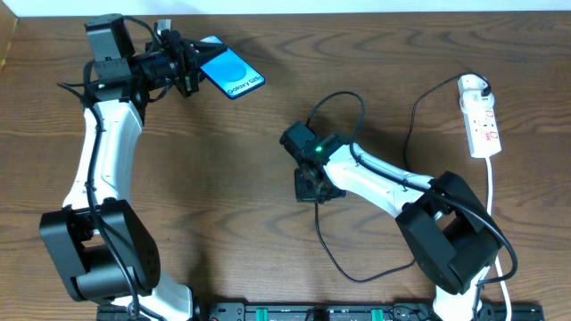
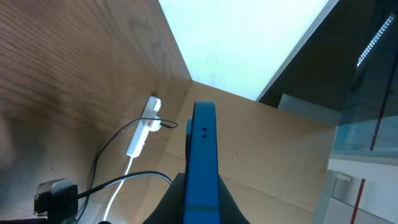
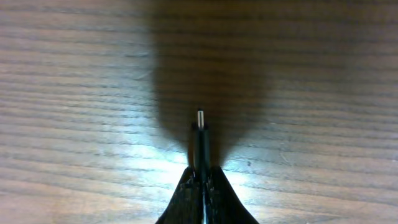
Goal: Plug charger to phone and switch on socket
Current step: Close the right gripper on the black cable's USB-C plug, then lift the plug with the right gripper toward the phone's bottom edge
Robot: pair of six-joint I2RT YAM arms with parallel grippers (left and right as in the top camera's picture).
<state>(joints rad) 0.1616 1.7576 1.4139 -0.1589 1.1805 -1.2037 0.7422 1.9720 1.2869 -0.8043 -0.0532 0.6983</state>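
- The left claw point(image 1: 190, 73) is clamped shut on the slim, blue-screened smartphone point(image 1: 230, 71) at the far left of the brown wooden table point(image 1: 250, 254).
- The right claw point(image 3: 202, 173) pinches the small plug tip of the thin black charger cable point(image 3: 200, 132) at mid-table.
- The narrow white power strip point(image 1: 480, 118) lies far right, well apart from both.

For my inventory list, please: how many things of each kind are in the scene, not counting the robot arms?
Phones: 1, the phone
Cables: 2, the black charger and the white cord
Power strips: 1, the socket
Total: 4
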